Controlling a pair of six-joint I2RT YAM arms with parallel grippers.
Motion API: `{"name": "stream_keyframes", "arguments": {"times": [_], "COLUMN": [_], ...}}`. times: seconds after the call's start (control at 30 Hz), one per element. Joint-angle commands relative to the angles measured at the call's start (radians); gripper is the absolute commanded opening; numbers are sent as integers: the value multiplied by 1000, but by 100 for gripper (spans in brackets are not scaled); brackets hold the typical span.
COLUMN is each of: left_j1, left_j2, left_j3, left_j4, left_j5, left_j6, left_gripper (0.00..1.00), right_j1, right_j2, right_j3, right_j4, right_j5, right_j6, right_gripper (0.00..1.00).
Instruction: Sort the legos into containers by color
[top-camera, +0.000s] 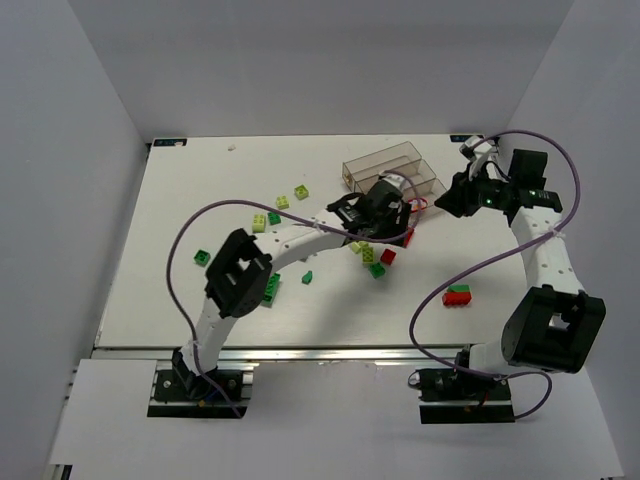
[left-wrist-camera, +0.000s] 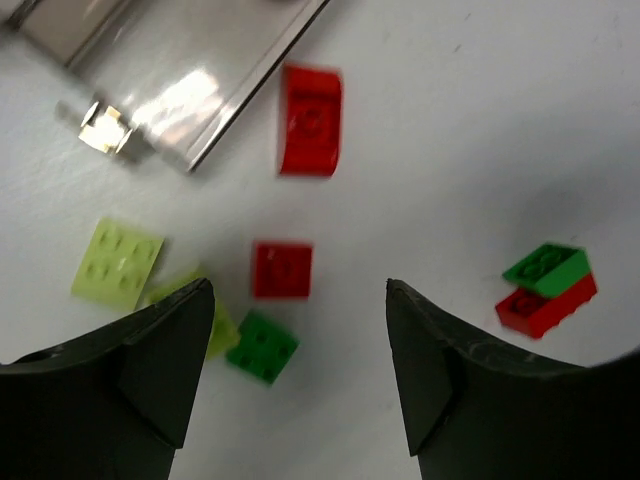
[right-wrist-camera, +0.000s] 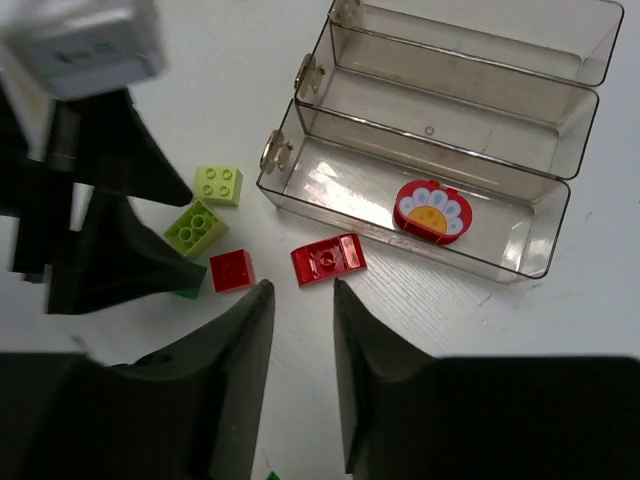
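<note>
Left jaws: open wide and empty above the counter (top-camera: 200, 180). Ahead of their gap lies a small red brick (left-wrist-camera: 281, 270). Farther ahead, a long red brick (left-wrist-camera: 311, 120) lies just beside the edge of the bins (left-wrist-camera: 200, 90). A dark green brick (left-wrist-camera: 262, 346) sits just beside the finger on the view's left, with a pale brick (left-wrist-camera: 117, 262) ahead of that finger. A red-and-green pair (left-wrist-camera: 547, 290), stacked, lies ahead of the other finger. Right jaws: parted by a narrow gap, with bare counter showing between them. Just ahead of that gap is the long red brick, outside the nearest bin wall. The small red brick and two pale bricks lie off to one side, beside the left arm's fingers (right-wrist-camera: 120, 265). The three bins stand joined in a row ahead of the right jaws, and the nearest holds a red round piece (right-wrist-camera: 432, 211). Away from both jaws, loose bricks (top-camera: 271, 288) lie scattered on the counter.
</note>
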Motion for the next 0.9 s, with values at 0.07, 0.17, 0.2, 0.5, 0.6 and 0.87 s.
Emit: {"name": "stream_keyframes", "arguments": {"times": [0.07,0.17,0.2,0.5,0.6,0.87], "left_j1": [-31,-34,-35,-63,-69,-88], "left_j2": [208,237,242,279,286,306], "left_j3": [331,356,359,361,352,345], "left_j4": [-199,-198,-196,-190,-192,-198], "left_j5": [-31,-29,-28,-61,-66,-126], "left_j6": [129,132,132,134,134,138], "left_gripper": [80,79,79,73,70,65], "right_j1": [-48,-56,-57,-66,-71,-83], "right_j2": [-21,-21,-18,-2,-1,5], "right_j3": [-12,-18,-19,-19,-22,-30], "right_j4": [-31,-23,-19,-12,-12,-14], "right_j5": [-54,-58,-60,-66,-69,-75], "right_j6": [23,35,40,51,54,58], "right_gripper": [42,44,45,48,48,48]}}
